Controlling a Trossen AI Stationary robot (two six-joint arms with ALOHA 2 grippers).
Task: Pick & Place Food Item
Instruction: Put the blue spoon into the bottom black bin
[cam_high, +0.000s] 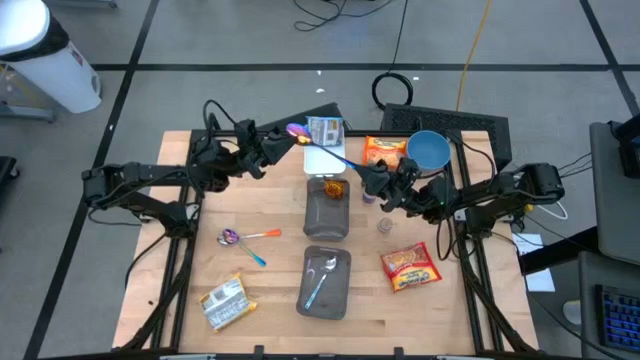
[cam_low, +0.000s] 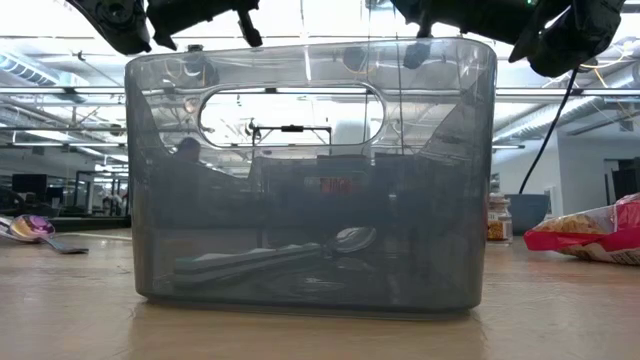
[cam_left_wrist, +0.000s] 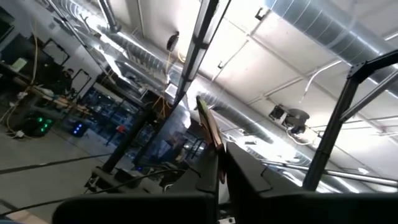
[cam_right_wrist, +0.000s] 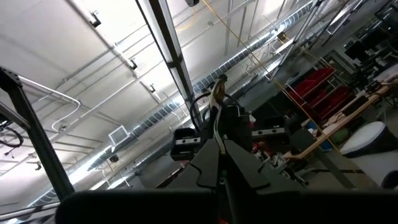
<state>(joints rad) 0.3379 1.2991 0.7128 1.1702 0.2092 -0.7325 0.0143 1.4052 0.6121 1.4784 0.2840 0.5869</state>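
i keep both pinched claws, left claw (cam_high: 283, 139) and right claw (cam_high: 372, 178), steady on the long spoon (cam_high: 322, 147) over the bench (cam_high: 180, 250).

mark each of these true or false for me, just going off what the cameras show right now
1. A spoon lies inside the near grey bin. True.
2. The blue bowl sits at the near left corner of the table. False: it is at the far right corner.
3. The left tool and the right tool are both raised over the far half of the table. True.
4. The right tool is wide open. False: it is shut.
5. A red snack bag lies on the right side of the table. True.
6. The silver packet lies inside the far grey bin. False: it lies on the bare wood near the left front corner.
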